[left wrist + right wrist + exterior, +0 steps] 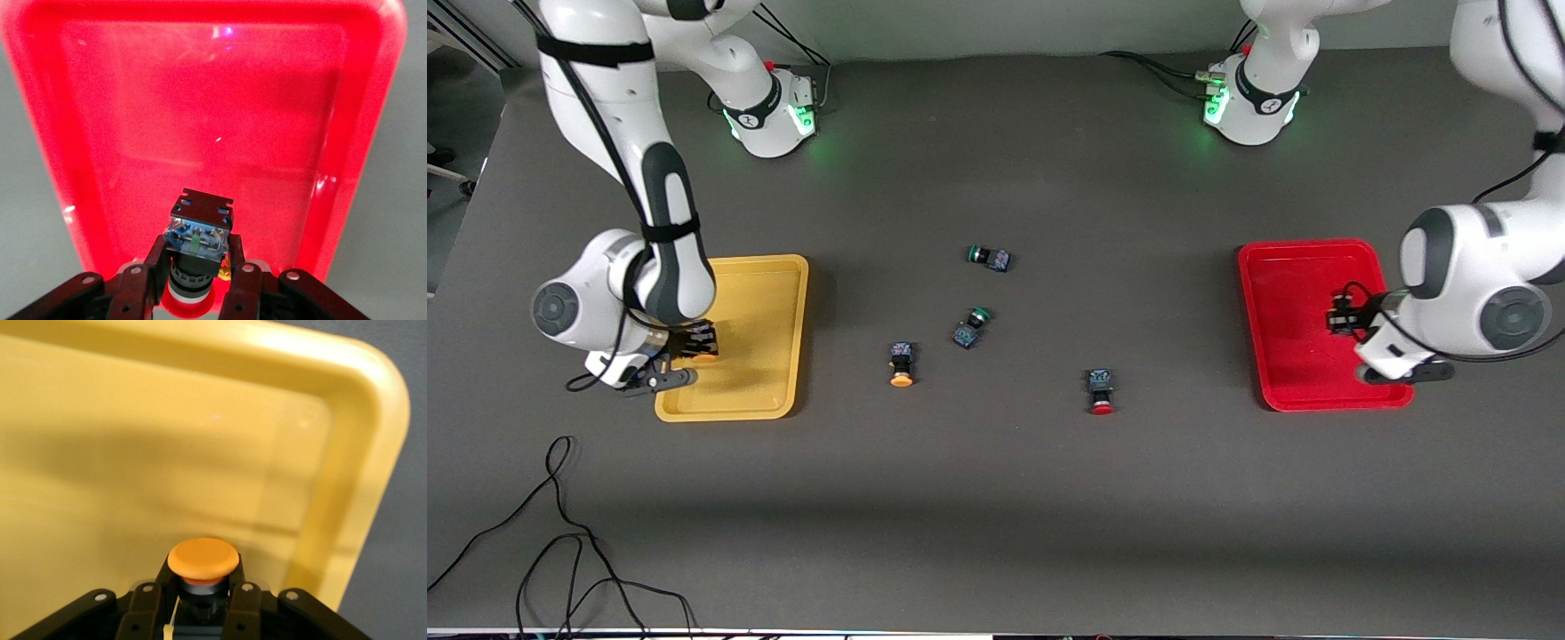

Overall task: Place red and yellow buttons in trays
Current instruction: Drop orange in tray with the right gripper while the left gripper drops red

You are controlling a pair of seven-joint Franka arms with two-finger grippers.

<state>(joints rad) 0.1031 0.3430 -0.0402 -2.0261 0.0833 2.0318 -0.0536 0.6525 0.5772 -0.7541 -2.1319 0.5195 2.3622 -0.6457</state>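
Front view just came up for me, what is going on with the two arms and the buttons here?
Both arms are delivering. The left gripper holds a button over the red tray; the right gripper holds a yellow-capped button over the yellow tray. Neither button is released yet. On the table between the trays lie another yellow button, a red button and two green-capped ones.
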